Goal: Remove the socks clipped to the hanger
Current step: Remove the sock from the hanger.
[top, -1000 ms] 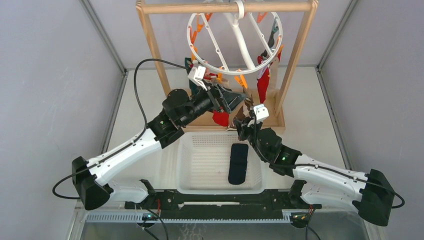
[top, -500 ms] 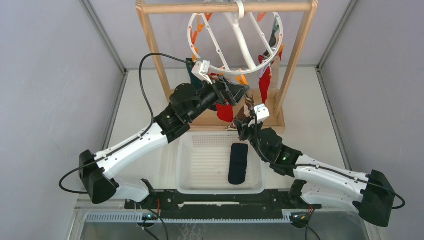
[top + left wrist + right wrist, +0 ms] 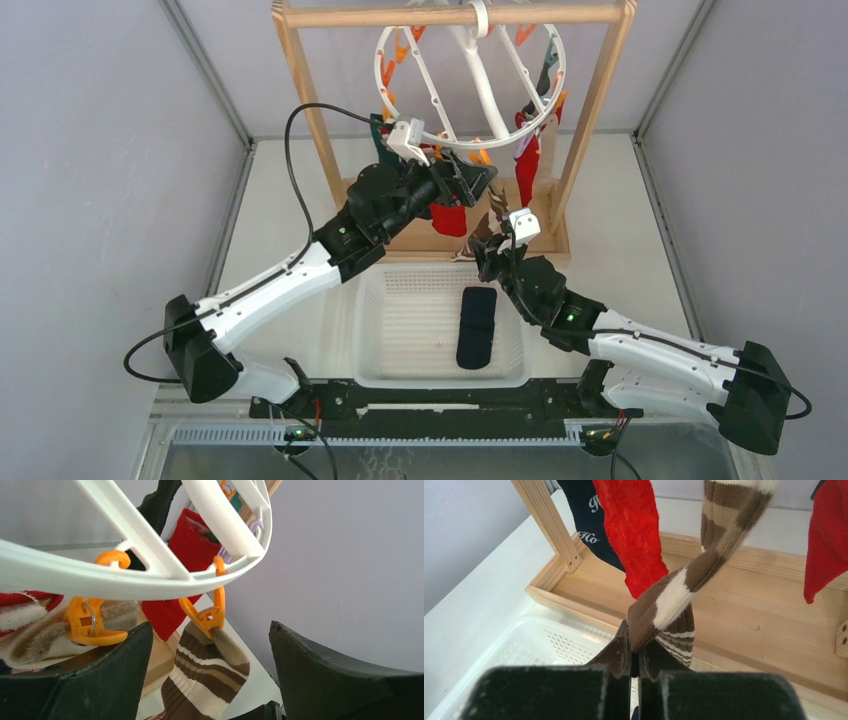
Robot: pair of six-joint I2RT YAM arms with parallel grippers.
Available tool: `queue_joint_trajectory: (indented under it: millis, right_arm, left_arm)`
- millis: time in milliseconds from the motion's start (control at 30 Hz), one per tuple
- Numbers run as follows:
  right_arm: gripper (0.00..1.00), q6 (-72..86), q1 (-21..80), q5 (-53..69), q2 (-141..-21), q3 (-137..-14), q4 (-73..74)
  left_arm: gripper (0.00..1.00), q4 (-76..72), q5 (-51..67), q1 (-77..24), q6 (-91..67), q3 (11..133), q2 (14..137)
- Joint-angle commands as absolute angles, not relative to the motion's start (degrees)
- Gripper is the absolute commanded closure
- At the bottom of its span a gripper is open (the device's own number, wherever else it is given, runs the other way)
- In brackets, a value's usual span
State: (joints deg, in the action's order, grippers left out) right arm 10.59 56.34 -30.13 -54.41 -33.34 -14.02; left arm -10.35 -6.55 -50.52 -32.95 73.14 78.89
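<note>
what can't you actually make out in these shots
- Top external: the socks on the hanger can't be counted, because the left arm covers several.
- Left wrist: the striped sock runs off the bottom edge.
- Right wrist: that sock's orange clip lies beyond the top edge. The navy sock has lettering partly behind the red sock.

— Where's the hanger from your seat?
— I see it hanging from the rack, behind the basket; one sock lies in the basket's right half.
</note>
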Motion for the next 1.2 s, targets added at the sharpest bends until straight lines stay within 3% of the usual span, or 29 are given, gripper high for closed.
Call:
queue_joint_trajectory:
  millis: [0, 467, 867, 1167]
  right_arm:
    - [1.00, 11.16, 56.34, -30.37, -53.16, -35.86, -15.46]
    - [1.00, 11.45, 56.69, -30.49, -53.09, -35.86, -15.47]
    - [1.00, 11.64, 56.69, -30.40, -53.52, -35.86, -15.64]
    - [1.00, 11.62, 56.69, -30.50, -53.58, -35.86, -15.34]
  left_arm:
    - [0.14, -11.22, -8.31, -50.81, -31.04, 78.18, 79.26]
    - [0.31, -9.34, -9.01, -50.80, -30.85, 80.42, 80.51]
    - [0.39, -7.60, -9.96, -50.80, -30.47, 82.33, 81.26]
    - [0.38, -6.91, -12.37, -50.82, -30.15, 82.66, 81.21]
